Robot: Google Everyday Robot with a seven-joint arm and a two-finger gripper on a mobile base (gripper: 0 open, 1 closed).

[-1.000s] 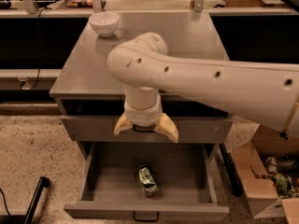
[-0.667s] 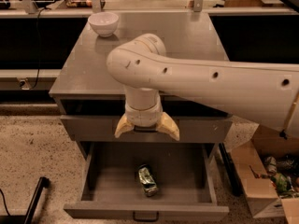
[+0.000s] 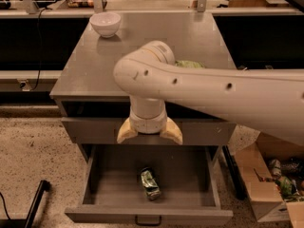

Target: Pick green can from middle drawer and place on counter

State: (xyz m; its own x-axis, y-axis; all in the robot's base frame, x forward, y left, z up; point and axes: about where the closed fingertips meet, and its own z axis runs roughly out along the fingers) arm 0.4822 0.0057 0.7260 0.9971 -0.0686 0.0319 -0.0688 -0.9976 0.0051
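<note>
The green can [image 3: 150,183] lies on its side on the floor of the open middle drawer [image 3: 95,182], in the lower centre of the frame. It sits near the middle of the drawer's width and somewhat toward the front wall, touching none of the walls. Its long axis runs nearly top to bottom in the frame, and the lower end leans a little to the right.

Directly above it in the picture hangs the gripper [image 3: 149,132], at the height of the closed drawer front above the open drawer. Its two cream fingers [image 3: 127,131] are spread wide, one left and one right, with nothing between them. The can lies straight below the gap and well apart from the tips. The line between the fingers runs left to right, so it crosses the can's long axis almost squarely. By my reading, a plain descent would set one finger on each side of the can's body, with at most a slight wrist turn to match the lean.

The counter [image 3: 142,46] fills the upper middle of the frame, partly covered by the white arm. A white bowl [image 3: 105,23] stands at its upper left corner, and a green snack bag [image 3: 191,64] peeks out behind the arm. A cardboard box [image 3: 259,175] sits on the floor at lower right.
</note>
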